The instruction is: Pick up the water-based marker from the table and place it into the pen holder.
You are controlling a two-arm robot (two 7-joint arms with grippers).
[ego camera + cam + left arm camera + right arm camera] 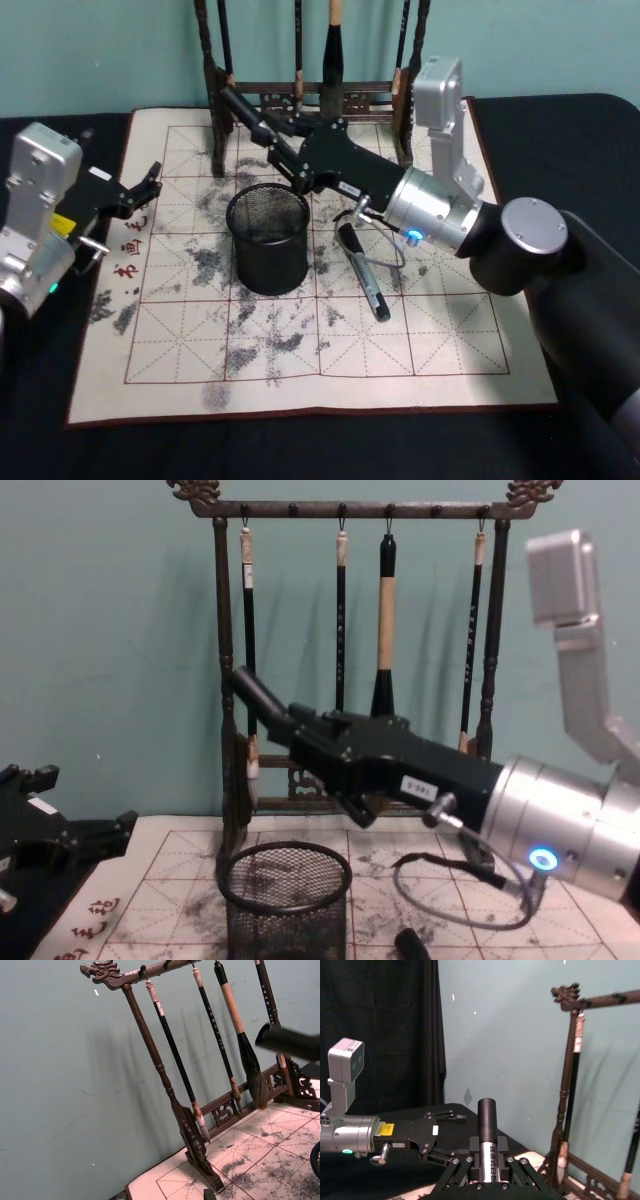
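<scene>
The marker [243, 110] held above the pen holder [268, 245], not yet inside.
A second dark pen [362, 272] lies on the inked mat [450, 340] just right of the pen holder. Left of the pen holder, the left tool [152, 186] sits with fingers apart. Above and just behind the pen holder, the right tool [275, 140] clamps the marker, tilted up toward the brush rack [360, 508] beyond.

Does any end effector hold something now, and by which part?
The right end effector holds the marker by its labelled barrel, with the black end sticking out of the grip. The left end effector holds nothing.
</scene>
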